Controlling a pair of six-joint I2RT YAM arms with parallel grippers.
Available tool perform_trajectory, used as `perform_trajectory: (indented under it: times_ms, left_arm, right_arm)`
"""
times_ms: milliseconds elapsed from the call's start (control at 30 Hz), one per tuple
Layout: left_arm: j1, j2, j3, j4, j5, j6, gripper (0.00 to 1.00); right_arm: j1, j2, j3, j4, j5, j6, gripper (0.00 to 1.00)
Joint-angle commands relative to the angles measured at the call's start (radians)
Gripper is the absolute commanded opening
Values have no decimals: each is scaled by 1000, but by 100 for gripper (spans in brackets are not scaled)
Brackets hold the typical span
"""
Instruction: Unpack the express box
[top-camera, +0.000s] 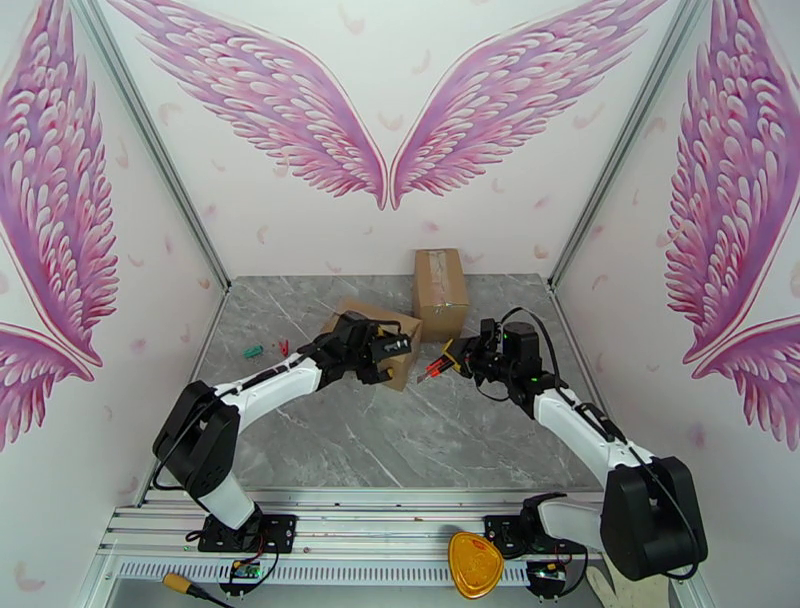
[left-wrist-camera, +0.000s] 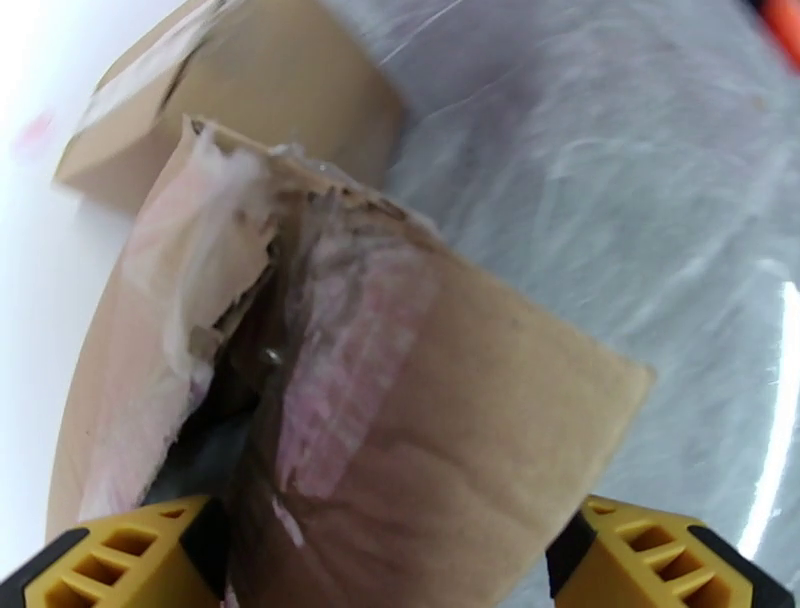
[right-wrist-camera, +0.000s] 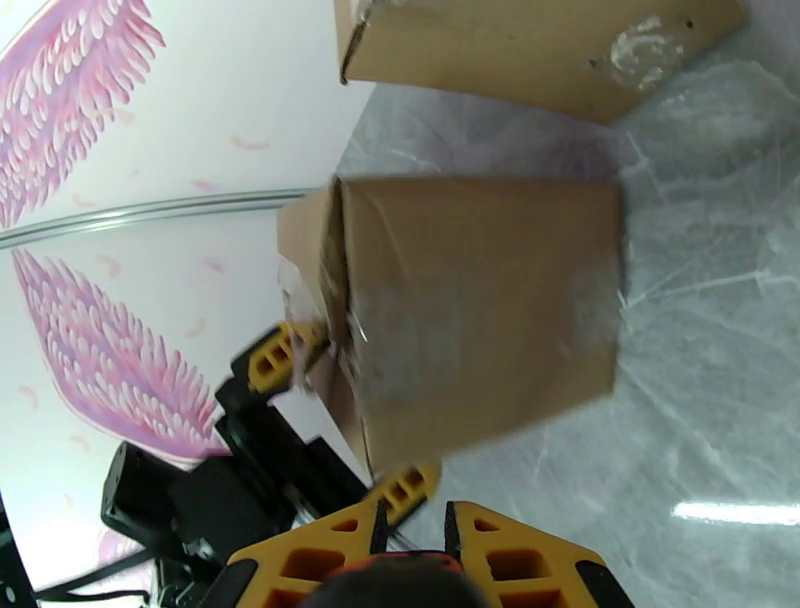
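Note:
A brown express box (top-camera: 385, 322) lies tilted mid-table, its tape torn and a flap lifted (left-wrist-camera: 430, 400). My left gripper (top-camera: 392, 358) stands open astride its near end, one yellow finger (left-wrist-camera: 120, 560) on each side, and I cannot tell whether they touch the cardboard. The same box (right-wrist-camera: 480, 310) faces the right wrist camera, with the left gripper (right-wrist-camera: 342, 422) at its lower left edge. My right gripper (top-camera: 452, 360) hovers just right of the box, shut on a small red-orange tool (top-camera: 436, 367) that shows between its fingertips (right-wrist-camera: 412, 530).
A second taped cardboard box (top-camera: 440, 285) stands behind, near the back wall (right-wrist-camera: 540, 40). Small green (top-camera: 253, 351) and red (top-camera: 283, 347) items lie at the table's left. A yellow-orange object (top-camera: 474, 565) rests on the front rail. Side walls close in.

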Motion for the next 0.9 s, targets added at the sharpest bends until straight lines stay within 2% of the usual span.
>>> perform_trajectory:
  times_ms: [0, 233, 600, 867]
  left_arm:
    - [-15, 20, 27, -42, -99, -26, 88]
    - [-57, -6, 13, -54, -51, 31, 90]
    - [-54, -88, -7, -85, 124, 54, 91]
    - [-41, -92, 3, -109, 188, 82, 92]
  right_arm:
    - [8, -6, -11, -7, -2, 22, 0]
    - [7, 6, -7, 67, 41, 16, 0]
    - [2, 41, 59, 122, 140, -80, 0]
    - [0, 95, 132, 230, 202, -103, 0]
